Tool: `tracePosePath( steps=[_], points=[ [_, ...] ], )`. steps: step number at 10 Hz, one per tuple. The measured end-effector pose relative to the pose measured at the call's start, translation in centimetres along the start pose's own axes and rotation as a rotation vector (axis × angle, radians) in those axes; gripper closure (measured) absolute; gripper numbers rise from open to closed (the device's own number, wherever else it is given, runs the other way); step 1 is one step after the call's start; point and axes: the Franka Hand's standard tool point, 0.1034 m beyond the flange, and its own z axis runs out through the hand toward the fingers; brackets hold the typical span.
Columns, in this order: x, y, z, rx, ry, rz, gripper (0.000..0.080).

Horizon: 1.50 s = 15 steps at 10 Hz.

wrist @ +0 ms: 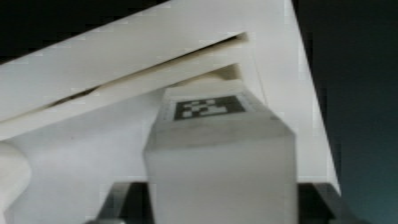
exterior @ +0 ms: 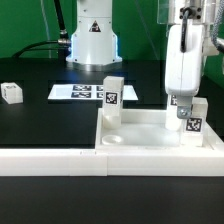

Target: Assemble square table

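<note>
The square table slab lies at the front on the exterior view's right, white with a raised rim. One white tagged leg stands upright at its far corner on the exterior view's left. My gripper is shut on a second tagged leg and holds it upright at the slab's corner on the exterior view's right. In the wrist view this leg fills the gap between my dark fingers, its tag facing the camera, with the slab's rim just beyond. Whether the leg touches the slab I cannot tell.
A third small tagged leg lies loose on the black table at the exterior view's left. The marker board lies flat behind the slab. A long low white border wall runs along the front. The robot base stands at the back.
</note>
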Motion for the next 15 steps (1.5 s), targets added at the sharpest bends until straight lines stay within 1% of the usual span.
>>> tracePosePath(
  steps=[2,3,4,5,6,7,8,9,15],
  points=[
    [0.0,0.0,0.0,0.001,0.0,-0.031,0.0506],
    [0.0,0.0,0.0,0.0,0.0,-0.032,0.0324],
    [0.0,0.0,0.0,0.0,0.0,-0.032,0.0211],
    [0.1,0.0,0.0,0.004,0.0,-0.051,0.0211],
    [1.2,0.1,-0.3,0.028,-0.005,-0.143,0.0162],
    [3.1,0.7,-1.6,0.063,-0.016,-0.191,0.0153],
    [4.5,1.4,-2.7,0.062,-0.021,-0.214,0.0153],
    [5.2,1.3,-3.1,0.068,-0.02,-0.229,0.015],
    [5.2,1.4,-2.8,0.066,-0.017,-0.232,0.015]
  ],
)
